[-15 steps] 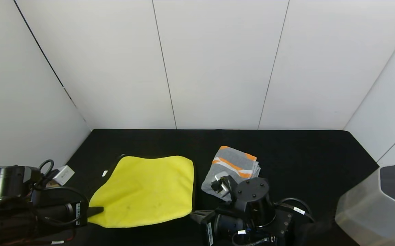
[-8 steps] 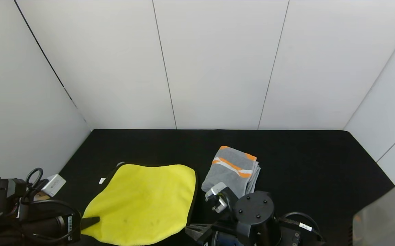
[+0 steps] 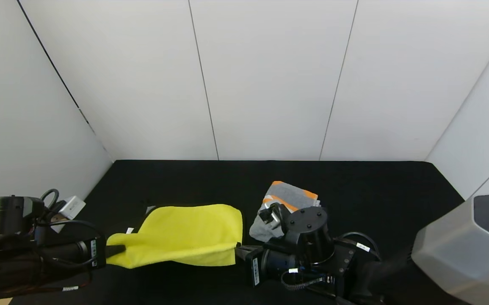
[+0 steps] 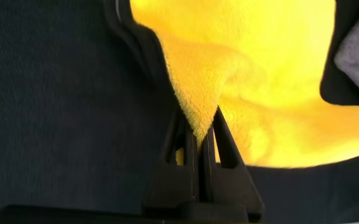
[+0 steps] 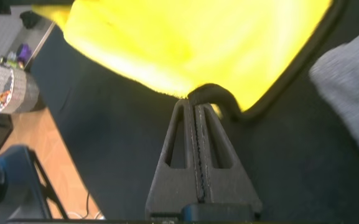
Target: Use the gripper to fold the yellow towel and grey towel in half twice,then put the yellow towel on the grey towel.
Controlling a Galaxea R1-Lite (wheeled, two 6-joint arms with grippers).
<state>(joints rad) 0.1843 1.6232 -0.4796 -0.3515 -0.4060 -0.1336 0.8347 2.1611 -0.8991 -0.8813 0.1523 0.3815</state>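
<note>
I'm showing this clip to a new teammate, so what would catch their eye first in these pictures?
The yellow towel, lifted off the black table near its front edge: the left tool pinches its near left corner and the right tool its near right corner, both shut. Next, the grey towel with orange and white stripes, already folded, lying just right of it, partly behind the right arm.

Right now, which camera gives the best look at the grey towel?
The head view: it shows the folded grey towel with its orange stripes on the table, partly behind the right arm. Each wrist view catches only a grey corner at the picture's edge, beside the yellow towel.
</note>
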